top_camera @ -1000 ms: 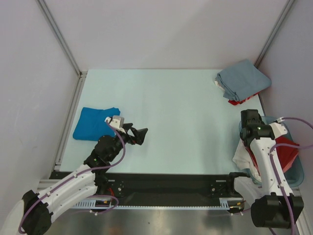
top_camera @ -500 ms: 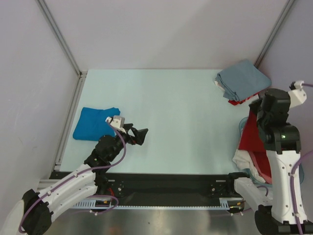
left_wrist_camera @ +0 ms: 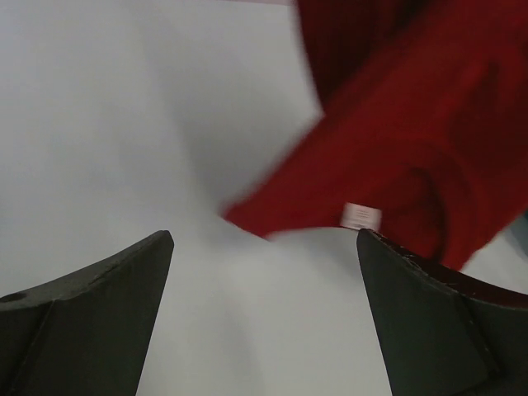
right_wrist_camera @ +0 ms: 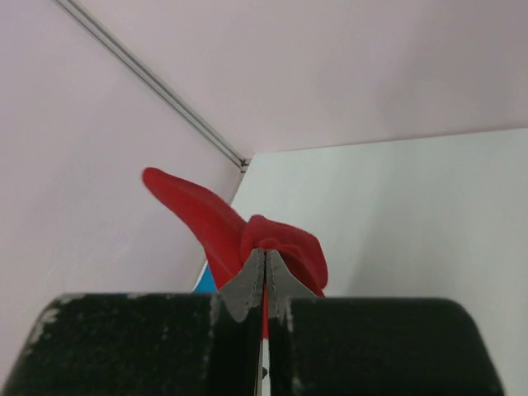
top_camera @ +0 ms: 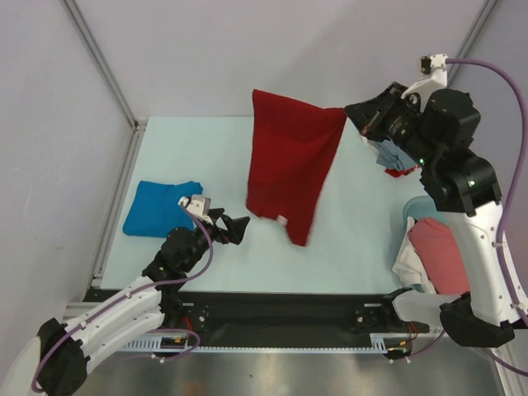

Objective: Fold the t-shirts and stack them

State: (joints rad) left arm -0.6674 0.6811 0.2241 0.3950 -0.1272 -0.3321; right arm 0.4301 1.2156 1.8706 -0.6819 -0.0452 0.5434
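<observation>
There are two robot arms, a left arm and a right arm. There are at least six shirts: two red shirts, one blue shirt, one grey-blue shirt, one pink shirt and one white shirt. There is one basket.

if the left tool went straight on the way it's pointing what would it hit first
Most likely the red t-shirt hanging from the right tool. Its lower edge dangles right ahead of the open left tool in the wrist view, though how far ahead is hard to judge.
</observation>
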